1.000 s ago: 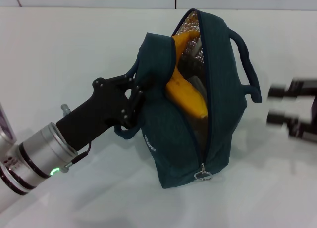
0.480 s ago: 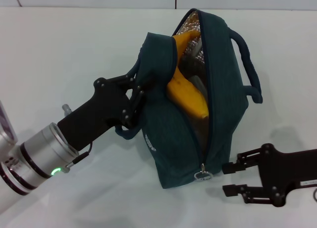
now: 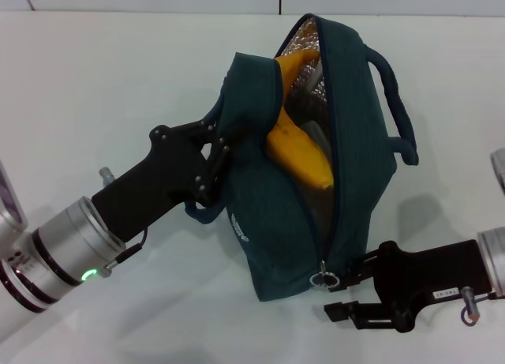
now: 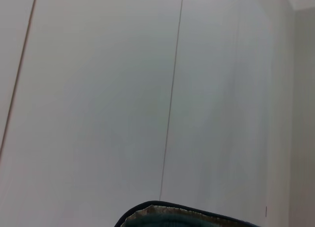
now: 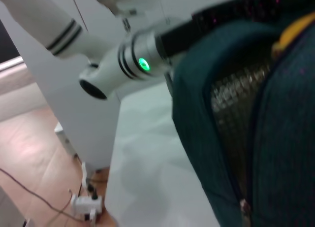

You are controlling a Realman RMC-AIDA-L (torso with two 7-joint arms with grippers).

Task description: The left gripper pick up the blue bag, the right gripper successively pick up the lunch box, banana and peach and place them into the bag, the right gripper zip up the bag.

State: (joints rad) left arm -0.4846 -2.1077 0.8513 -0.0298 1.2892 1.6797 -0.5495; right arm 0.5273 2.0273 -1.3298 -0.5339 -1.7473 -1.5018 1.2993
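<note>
Two grippers at work on white table (image 3: 95, 72); left gripper (image 3: 211, 160) (silver wrist, green light lit) clamped on near-side fabric of blue bag (image 3: 268, 222), fingers (image 3: 218, 155) pinching bag wall just by one rope handle; bag held propped w/ mouth gaping, far end raised away from the claw; silver foil lining (image 3: 304, 44) showing inside upper end.

Banana (image 3: 296, 147) inside bag, lying along the opening just beyond left gripper's fingertips, one end poking toward foil at far end; something grey under/beside banana, prob. lunch box but can't tell for sure; peach not seen.

Right gripper (image 3: 341, 294) low at bag's near end, fingers parted a little, holding nothing; upper fingertip (image 3: 347, 281) just beside metal ring pull (image 3: 320, 280) of zipper, touching or not can't tell; lower finger lies apart from bag on table side; small white label on arm behind claw. Second handle (image 3: 397, 111) loops out on bag's right side, well above right gripper.

Right wrist view: bag fabric (image 5: 275, 138) fills close range, left gripper's lit wrist (image 5: 135, 62) beyond it; own fingers not visible there. Left wrist view: only bag rim edge (image 4: 182, 214) at frame bottom, pale wall behind.
</note>
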